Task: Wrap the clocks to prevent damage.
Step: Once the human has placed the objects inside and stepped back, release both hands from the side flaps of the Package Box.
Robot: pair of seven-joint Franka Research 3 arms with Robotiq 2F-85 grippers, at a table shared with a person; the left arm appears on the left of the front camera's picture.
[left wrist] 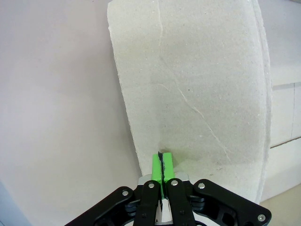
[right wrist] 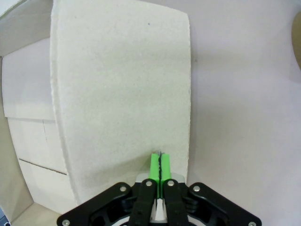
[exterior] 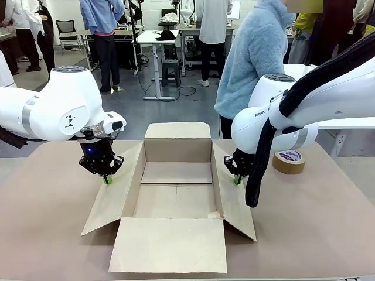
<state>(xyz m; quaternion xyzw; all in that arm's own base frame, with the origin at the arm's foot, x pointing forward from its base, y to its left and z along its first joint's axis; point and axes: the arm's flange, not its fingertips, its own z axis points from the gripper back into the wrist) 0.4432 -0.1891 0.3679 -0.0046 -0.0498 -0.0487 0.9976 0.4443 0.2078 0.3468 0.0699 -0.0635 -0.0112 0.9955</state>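
Note:
The clocks are out of view. An open cardboard box (exterior: 176, 175) stands mid-table with all flaps spread outward. My left gripper (exterior: 107, 178) is shut, its green pads (left wrist: 157, 165) pressed together with their tips on the box's left flap (left wrist: 188, 84). On the other side, my right gripper (exterior: 237, 180) is also shut, and its green pads (right wrist: 154, 165) rest tip-down on the right flap (right wrist: 122, 84). Nothing shows between either pair of pads.
A brown tape roll (exterior: 289, 161) lies on the table to the right of the box, behind my right arm. A person in a light blue fleece (exterior: 255, 55) stands at the far side, turned away. Bare tabletop (exterior: 47, 222) lies on both sides of the box.

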